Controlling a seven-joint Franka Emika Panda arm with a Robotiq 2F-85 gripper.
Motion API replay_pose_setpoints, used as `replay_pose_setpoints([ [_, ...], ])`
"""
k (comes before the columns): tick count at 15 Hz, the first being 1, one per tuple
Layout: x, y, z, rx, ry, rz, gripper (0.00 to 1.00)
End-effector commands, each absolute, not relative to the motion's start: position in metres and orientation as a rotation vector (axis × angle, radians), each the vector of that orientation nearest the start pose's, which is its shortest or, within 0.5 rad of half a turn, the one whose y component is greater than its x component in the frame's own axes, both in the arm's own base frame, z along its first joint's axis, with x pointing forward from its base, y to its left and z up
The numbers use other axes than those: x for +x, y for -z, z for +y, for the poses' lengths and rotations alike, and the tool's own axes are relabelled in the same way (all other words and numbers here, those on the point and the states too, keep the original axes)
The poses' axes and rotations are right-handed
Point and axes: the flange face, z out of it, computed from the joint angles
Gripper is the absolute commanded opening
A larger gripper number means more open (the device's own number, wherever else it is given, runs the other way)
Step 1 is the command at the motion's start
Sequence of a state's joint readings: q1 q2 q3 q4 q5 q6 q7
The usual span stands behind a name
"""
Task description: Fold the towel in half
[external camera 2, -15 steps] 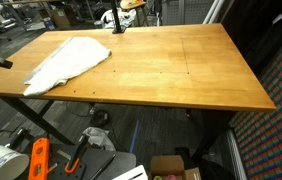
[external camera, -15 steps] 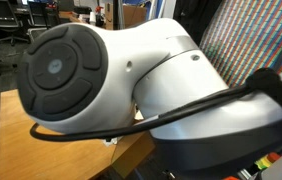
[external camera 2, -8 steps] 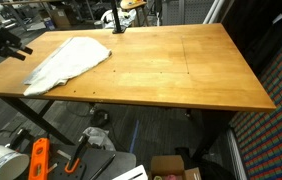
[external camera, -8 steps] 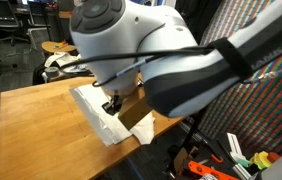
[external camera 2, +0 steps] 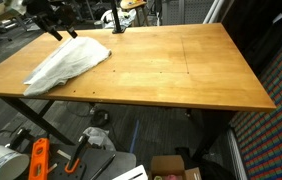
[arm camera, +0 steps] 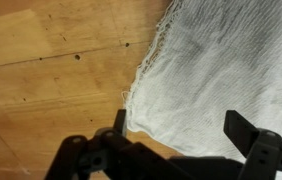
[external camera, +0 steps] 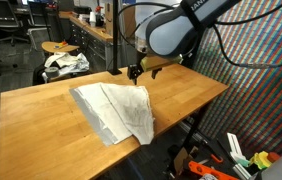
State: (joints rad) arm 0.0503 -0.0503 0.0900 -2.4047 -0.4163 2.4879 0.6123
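The towel [external camera: 116,108] is a thin white cloth lying rumpled and doubled over near the table's edge; it also shows in an exterior view [external camera 2: 69,62]. In the wrist view the towel [arm camera: 211,70] fills the right side, its frayed edge lying on the wood. My gripper [external camera: 134,72] hangs just above the towel's far end, apart from it, and appears in an exterior view [external camera 2: 58,30] above the cloth's corner. In the wrist view the gripper [arm camera: 181,128] is open, its two dark fingers [arm camera: 243,130] spread wide with nothing between them but the cloth below.
The wooden table [external camera 2: 171,70] stretches bare to the right of the towel. A stool carrying a cloth bundle [external camera: 66,62] stands behind the table. A black post [external camera 2: 116,15] rises at the far edge. Tools lie on a dark side table.
The jaws have opened wide. The arm has lifted off the towel and drawn back toward its far end, away from the camera. The towel lies as before.
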Motion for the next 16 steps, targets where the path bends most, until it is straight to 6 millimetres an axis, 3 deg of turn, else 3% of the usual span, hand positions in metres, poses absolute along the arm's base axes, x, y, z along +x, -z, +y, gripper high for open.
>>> replay_pose_setpoints([
  [1, 0.542, -0.34, 0.039, -3.212, 0.277, 0.404, 1.0],
  [9, 0.61, -0.294, 0.012, -3.06, 0.076, 0.603, 1.0],
  [16, 0.637, -0.262, -0.023, -3.073, -0.037, 0.642, 1.0],
])
